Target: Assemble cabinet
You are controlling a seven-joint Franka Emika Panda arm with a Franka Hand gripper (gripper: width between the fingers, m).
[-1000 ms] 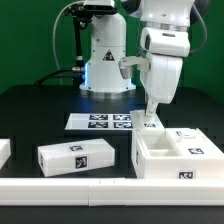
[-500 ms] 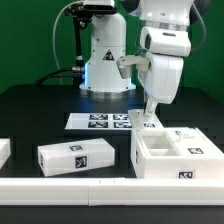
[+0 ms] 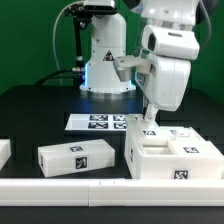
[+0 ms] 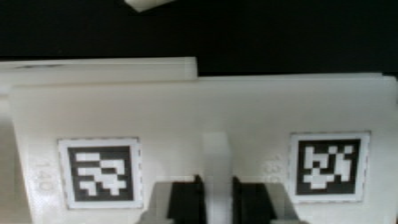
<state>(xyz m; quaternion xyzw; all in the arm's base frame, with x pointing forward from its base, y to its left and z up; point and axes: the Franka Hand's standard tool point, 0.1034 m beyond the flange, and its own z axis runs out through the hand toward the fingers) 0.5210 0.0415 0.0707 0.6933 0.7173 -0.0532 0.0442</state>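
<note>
Black tabletop, claw tight on the handle of the white cabinet's sliding panel

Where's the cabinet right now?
The cabinet sits at the exterior view's lower right, right of the long block and nearer the camera than the marker board; the end effector is at its rear wall.

place: robotics lab, tabletop test cell
arm: white Franka arm on a pedestal base at the back of the table
backdrop: plain green screen behind the rig
surface: matte black table, white rail along the front edge
tracking: marker board flat on the table; black-and-white tags on the cabinet and the long white block
look: bare staged bench, no household items
</note>
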